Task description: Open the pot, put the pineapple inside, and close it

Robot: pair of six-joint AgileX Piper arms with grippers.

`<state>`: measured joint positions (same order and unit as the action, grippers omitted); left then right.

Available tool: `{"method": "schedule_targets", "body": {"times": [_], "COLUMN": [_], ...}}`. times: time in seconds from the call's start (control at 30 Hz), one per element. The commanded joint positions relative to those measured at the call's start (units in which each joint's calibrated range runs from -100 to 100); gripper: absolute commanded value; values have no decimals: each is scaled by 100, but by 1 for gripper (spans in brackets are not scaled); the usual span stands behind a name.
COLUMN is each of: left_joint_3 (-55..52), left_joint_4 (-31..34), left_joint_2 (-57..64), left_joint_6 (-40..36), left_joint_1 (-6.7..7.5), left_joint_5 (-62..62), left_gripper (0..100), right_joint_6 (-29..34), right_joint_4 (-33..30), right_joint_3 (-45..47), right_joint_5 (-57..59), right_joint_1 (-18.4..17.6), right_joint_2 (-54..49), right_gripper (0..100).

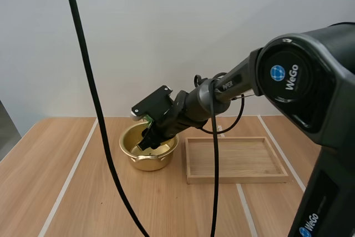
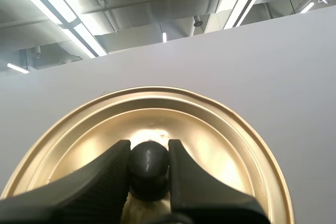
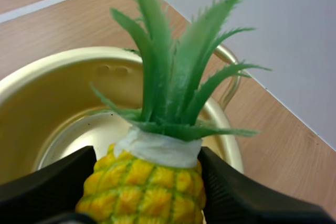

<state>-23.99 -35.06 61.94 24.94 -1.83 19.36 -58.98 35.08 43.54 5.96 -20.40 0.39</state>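
Observation:
The gold pot (image 1: 128,144) stands uncovered on the wooden table, left of the tray. My right gripper (image 1: 148,139) reaches down into its mouth. In the right wrist view that gripper (image 3: 147,190) is shut on the pineapple (image 3: 149,174), a yellow fruit with a white collar and green leaves, which hangs over the pot's inside (image 3: 63,103). My left gripper (image 2: 148,167) is shut on the black knob (image 2: 148,162) of the gold lid (image 2: 220,145). The lid is held up against a plain grey wall.
A shallow wooden tray (image 1: 236,180) lies right of the pot with nothing in it. Light seams run along the tabletop. Bare table stretches in front of the pot and to its left.

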Motion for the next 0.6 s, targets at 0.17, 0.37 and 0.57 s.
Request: {"method": "schedule_targets", "body": {"times": [0.17, 0.37, 0.57], "left_joint_3": [41, 41, 41], "left_joint_4": [-97, -97, -97], "left_joint_2": [29, 29, 29], "left_joint_6": [-64, -64, -64], "left_joint_1": [10, 10, 10], "left_joint_5": [-191, -191, -191], "left_gripper": [0, 0, 0], "right_joint_6": [-33, -33, -33], "right_joint_4": [-17, -17, 15], "right_joint_3": [-281, -408, -427], "right_joint_5": [-250, -232, -173], "right_joint_1": [-10, -10, -10], "right_joint_2": [466, 735, 992], "right_gripper": [0, 0, 0]}}
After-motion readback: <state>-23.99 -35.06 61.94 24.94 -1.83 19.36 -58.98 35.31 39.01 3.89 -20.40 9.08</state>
